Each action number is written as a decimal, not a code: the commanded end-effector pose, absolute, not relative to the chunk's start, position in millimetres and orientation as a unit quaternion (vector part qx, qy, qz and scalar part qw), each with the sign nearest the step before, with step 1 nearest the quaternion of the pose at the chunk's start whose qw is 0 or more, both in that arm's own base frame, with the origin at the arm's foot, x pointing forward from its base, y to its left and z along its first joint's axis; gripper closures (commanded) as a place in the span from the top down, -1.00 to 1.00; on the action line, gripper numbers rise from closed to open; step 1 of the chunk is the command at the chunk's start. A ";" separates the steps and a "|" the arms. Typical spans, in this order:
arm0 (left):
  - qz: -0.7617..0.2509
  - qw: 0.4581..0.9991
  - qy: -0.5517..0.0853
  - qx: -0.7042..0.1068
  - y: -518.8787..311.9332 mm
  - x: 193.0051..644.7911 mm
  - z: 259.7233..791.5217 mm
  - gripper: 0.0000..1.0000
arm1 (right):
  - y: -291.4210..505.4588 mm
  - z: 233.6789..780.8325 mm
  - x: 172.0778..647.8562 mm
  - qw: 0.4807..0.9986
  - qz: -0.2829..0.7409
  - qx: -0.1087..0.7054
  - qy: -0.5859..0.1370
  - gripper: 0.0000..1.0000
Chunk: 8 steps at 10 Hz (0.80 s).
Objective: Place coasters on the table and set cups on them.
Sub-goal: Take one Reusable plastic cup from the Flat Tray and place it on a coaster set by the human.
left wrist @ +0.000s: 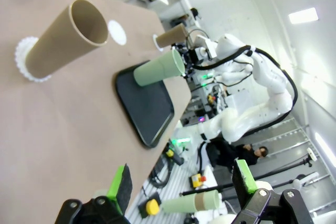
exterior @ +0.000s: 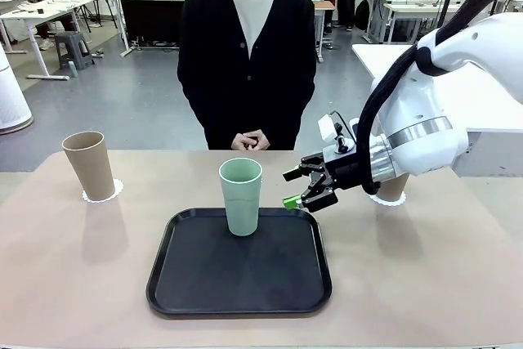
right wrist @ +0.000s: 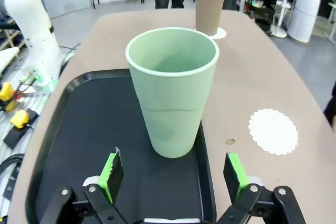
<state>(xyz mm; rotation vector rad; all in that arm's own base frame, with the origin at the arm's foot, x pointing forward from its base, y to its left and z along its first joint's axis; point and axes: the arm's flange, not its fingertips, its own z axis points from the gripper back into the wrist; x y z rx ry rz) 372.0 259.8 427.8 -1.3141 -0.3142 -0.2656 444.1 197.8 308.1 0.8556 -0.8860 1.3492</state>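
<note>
Front view: the pale mint green tapered cup [exterior: 241, 195] is seen upright on the black rounded-square tray [exterior: 239, 284]; the right hand [exterior: 304, 189], spread wide and empty, is held just beside it.
Left wrist view: the left hand [left wrist: 181, 183] is spread wide, empty, well apart from the tan-brown cup [left wrist: 62, 37] on its white scalloped coaster [left wrist: 23, 59].
Right wrist view: the mint cup is framed between the green pads [right wrist: 112, 170]; a bare coaster [right wrist: 273, 131] lies on the beige bench [right wrist: 268, 77].

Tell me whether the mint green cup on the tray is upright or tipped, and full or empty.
Upright and empty. The green cup stands on its base on the black tray, rim up, and the right wrist view looks into a bare interior.
</note>
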 end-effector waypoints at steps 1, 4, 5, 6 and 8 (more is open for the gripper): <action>-0.122 0.773 -0.146 -0.605 260.8 371.3 429.4 1.00 | 215.6 288.0 451.3 0.585 0.584 0.367 -0.426 1.00; -0.122 0.773 -0.146 -0.605 260.8 371.3 429.4 1.00 | 231.1 270.9 451.2 0.562 0.597 0.371 -0.436 1.00; -0.122 0.773 -0.146 -0.605 260.8 371.3 429.4 1.00 | 234.9 265.1 453.5 0.561 0.598 0.370 -0.437 1.00; -0.122 0.773 -0.146 -0.605 260.8 371.3 429.4 1.00 | 236.6 259.4 452.5 0.564 0.597 0.372 -0.433 1.00; -0.122 0.773 -0.146 -0.605 260.8 371.3 429.4 1.00 | 237.3 255.4 453.2 0.566 0.595 0.374 -0.431 1.00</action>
